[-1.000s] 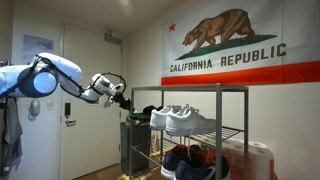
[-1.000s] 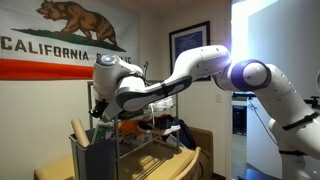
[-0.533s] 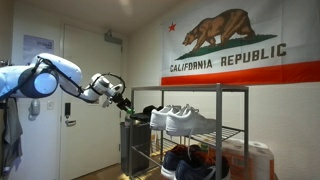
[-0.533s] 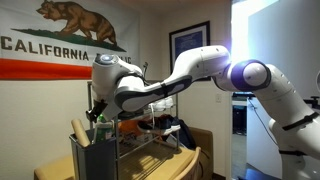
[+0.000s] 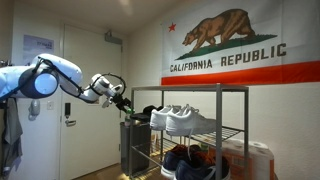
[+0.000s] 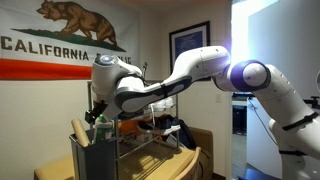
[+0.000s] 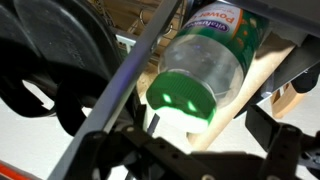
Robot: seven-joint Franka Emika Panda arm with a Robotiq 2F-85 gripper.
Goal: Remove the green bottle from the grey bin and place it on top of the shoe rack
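Observation:
The wrist view looks down on the green bottle, its green cap toward the camera and a pale label further up its body. It leans on a tan wooden piece beside a grey tube of the shoe rack. My gripper is open, its dark fingers standing wide on either side of the cap without touching it. In both exterior views the gripper hangs just above the tall grey bin, at the end of the shoe rack.
White sneakers sit on the rack's upper shelf and dark shoes lie below. A white and orange container stands behind the rack. A tan stick pokes out of the bin. A door is behind the arm.
The jaws have gone from partly open to wide open. The arm has stayed over the bin.

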